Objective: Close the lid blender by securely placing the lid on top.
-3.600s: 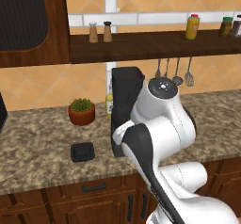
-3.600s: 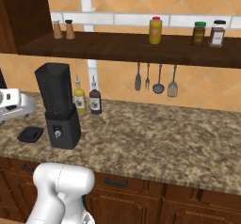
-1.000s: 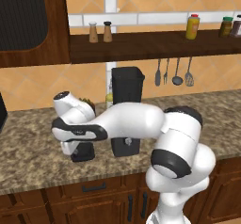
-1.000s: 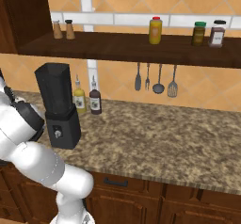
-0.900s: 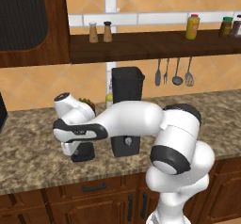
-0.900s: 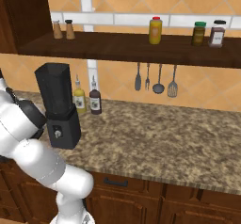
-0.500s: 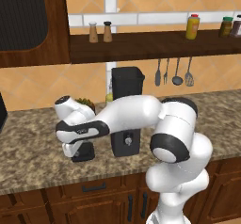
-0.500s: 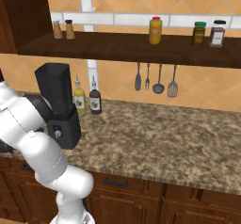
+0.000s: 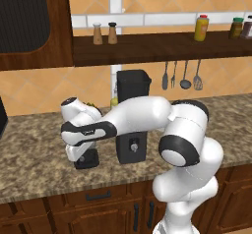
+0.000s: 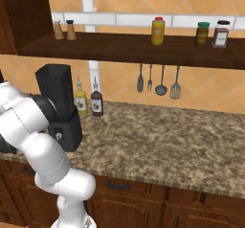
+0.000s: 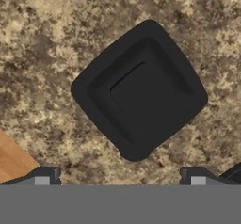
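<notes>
The black squarish lid (image 11: pixel 140 92) lies flat on the speckled counter, turned diagonally, directly under my hand. My gripper (image 11: pixel 120 175) hangs just above it, open, with both dark fingertips (image 11: pixel 44 174) wide apart and nothing between them. In the left base view the lid (image 9: pixel 88 160) peeks out beneath the gripper (image 9: pixel 80 155), left of the blender (image 9: pixel 132 116). The blender is a tall black jar on a dark boxy base with a round front knob, its mouth uncovered. From the right base view the blender (image 10: pixel 58 106) stands behind my arm.
A yellowish bottle (image 10: pixel 80 100) and a dark bottle (image 10: pixel 96 100) stand behind the blender by the wall. Utensils (image 10: pixel 158 81) hang under a shelf (image 10: pixel 143 50) holding jars and shakers. The counter edge (image 11: pixel 14 159) runs close beside the lid.
The arm has swung from upright over to the left and down. Over the last second the hand has risen slightly over the lid. Lid and blender have not moved.
</notes>
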